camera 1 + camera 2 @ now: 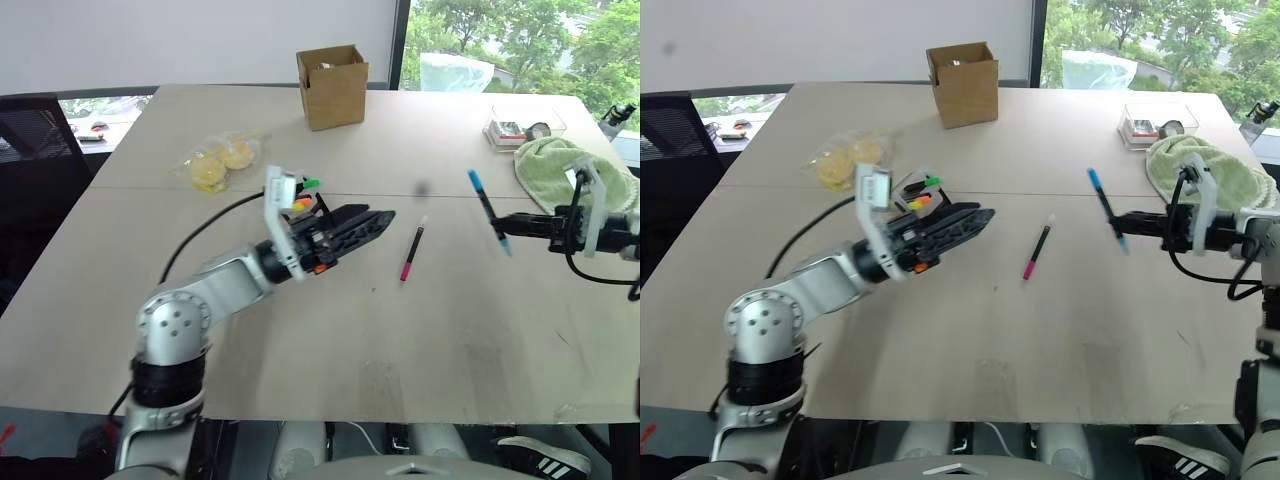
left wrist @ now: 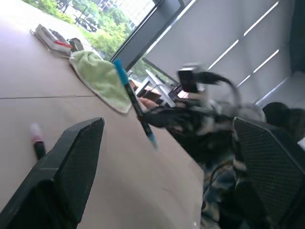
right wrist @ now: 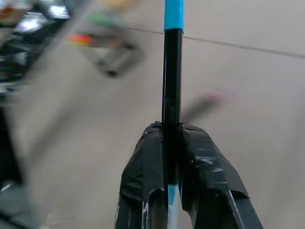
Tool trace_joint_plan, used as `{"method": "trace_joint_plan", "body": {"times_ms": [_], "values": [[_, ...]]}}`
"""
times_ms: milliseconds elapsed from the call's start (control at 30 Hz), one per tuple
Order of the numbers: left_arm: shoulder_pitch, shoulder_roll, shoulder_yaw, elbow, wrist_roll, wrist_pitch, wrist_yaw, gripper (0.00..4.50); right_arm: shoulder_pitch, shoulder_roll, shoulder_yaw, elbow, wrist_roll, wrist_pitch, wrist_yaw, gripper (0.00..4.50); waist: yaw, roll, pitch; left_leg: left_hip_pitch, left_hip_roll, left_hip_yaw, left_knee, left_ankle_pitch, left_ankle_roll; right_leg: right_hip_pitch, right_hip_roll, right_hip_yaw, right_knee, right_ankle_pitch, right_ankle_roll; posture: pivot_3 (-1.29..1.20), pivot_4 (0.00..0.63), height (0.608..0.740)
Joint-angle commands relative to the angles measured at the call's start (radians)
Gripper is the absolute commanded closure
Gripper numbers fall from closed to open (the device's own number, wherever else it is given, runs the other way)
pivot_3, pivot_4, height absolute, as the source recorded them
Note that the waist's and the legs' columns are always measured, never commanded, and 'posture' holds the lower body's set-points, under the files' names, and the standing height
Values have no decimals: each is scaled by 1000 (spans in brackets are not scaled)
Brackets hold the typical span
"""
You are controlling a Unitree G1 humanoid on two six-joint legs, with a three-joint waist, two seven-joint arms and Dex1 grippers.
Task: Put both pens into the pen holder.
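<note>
Above the table, the right gripper clamps the blue pen. Left gripper: fingers spread, empty. Black pen lies between them; holder sits behind the left gripper.

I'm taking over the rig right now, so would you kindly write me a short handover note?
Right gripper: shut on the blue pen, held clear of the table.
Left gripper: open, empty, just in front of the pen holder.
Black pen with the pink end: lying on the table between the two grippers.
Done: blue pen grasped.
Left: put both pens into the holder.
</note>
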Motion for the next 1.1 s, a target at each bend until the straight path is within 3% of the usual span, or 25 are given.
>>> {"method": "trace_joint_plan", "body": {"times_ms": [33, 133, 233, 300, 333, 367, 400, 433, 567, 633, 667, 800, 833, 900, 933, 1000, 1100], "values": [[-76, -51, -19, 62, -17, -2, 23, 0, 41, 143, -110, -322, 140, 129, -142, 4466, 1, 0, 0, 0, -2, -2, 0, 0, 0, 0, 0, -1, 1, 0, 0, 0, 150, 740], [-140, -58, -33, 132, 21, 16, -28, 0, 56, 237, -107, -435, 222, 129, -255, 4466, 0, 0, 0, -1, -9, -4, 0, 0, 1, 0, -1, 0, 2, 0, 0, 0, 150, 740], [-178, -54, -18, 184, 14, 39, -86, 811, 64, 275, -68, -478, 278, 129, -355, 4500, -1, -1, 0, -1, -12, -2, 1, 0, 2, 0, -1, 6, 1, 0, 0, 0, 150, 740], [-183, -40, -19, 187, 14, 62, -129, 1708, 66, 289, -55, -488, 302, 129, -408, 4500, -2, -1, 0, -1, -13, -2, 1, -1, 3, 0, -1, 8, 1, 0, 1, 0, 150, 740], [-184, -33, -17, 189, 9, 74, -143, 1708, 62, 300, -49, -490, 303, 129, -430, 4500, -2, -1, 0, -1, -13, -1, 1, -1, 3, 0, -1, 8, 1, 0, 1, 0, 150, 740], [-183, -28, -18, 188, 10, 81, -154, 2464, 59, 307, -49, -491, 300, 129, -447, 4500, -1, -1, 0, -1, -13, -2, 1, -1, 3, 0, -1, 8, 1, 0, 1, 0, 150, 740], [-182, -23, -16, 188, 9, 88, -164, 2483, 55, 315, -46, -492, 300, 129, -467, 4500, -1, -1, 0, -1, -13, -3, 1, -1, 3, 0, -1, 9, 0, 0, 1, 0, 150, 740], [-180, -19, -14, 187, 12, 94, -173, 2813, 52, 321, -44, -494, 300, 129, -487, 4500, -1, -1, 0, -2, -13, -4, 0, -1, 3, 0, -1, 10, 1, 0, 1, 0, 150, 740], [-180, 7, 10, 177, 24, 104, -190, 4452, 57, 312, -3, -504, 277, 45, -553, 4500, -3, -1, 0, -1, -13, -5, -1, -1, 3, -1, -1, 10, 0, -1, 2, 0, 150, 740], [-184, 21, 27, 169, 30, 101, -188, 4452, 65, 295, -11, -483, 290, -2, -549, 4500, -3, -1, 1, -1, -13, -5, -1, -1, 3, -1, -1, 10, 0, -1, 2, 0, 150, 740], [-186, 29, 37, 164, 30, 100, -187, 4500, 64, 292, -22, -474, 307, -15, -544, 3582, -2, -2, 1, -1, -13, -5, -1, -1, 3, -1, -1, 11, 0, -1, 2, 0, 150, 740], [-189, 67, 78, 119, 42, 79, -184, 4500, 100, 219, -19, -469, 354, -76, -514, 1645, -1, -3, 1, -2, -13, -5, -1, -1, 3, 0, -1, 11, -1, -1, 2, 0, 150, 740], [-191, 77, 86, 98, 69, 59, -185, 4500, 116, 175, -7, -478, 338, -114, -501, 1384, -1, -3, 2, -2, -13, -5, -1, -1, 3, 0, -1, 11, -1, -1, 2, 0, 150, 740], [-196, 110, 92, 63, 160, 6, -193, 4500, 141, 103, 25, -497, 307, -186, -485, 313, -1, -3, 2, -2, -13, -5, -1, -1, 4, -1, -1, 11, -1, -1, 2, 0, 150, 740], [-198, 148, 74, 30, 259, -44, -208, 4500, 156, 59, 41, -509, 291, -234, -459, 50, -1, -3, 2, -2, -13, -5, -1, -1, 4, -1, -1, 11, -2, -1, 2, 0, 150, 740], [-184, 247, -23, -55, 557, -202, -231, 4500, 188, -16, 48, -526, 282, -330, -392, 50, -2, -5, 3, -2, -13, -5, -2, -1, 4, -1, -1, 11, -2, -1, 2, 0, 150, 740], [-149, 329, -134, -109, 879, -404, -236, 4500, 218, -67, 49, -523, 316, -409, -344, 50, -1, -5, 3, 0, -13, -4, -5, -1, 3, -1, 0, 12, -3, -1, 2, 0, 150, 740]]}}
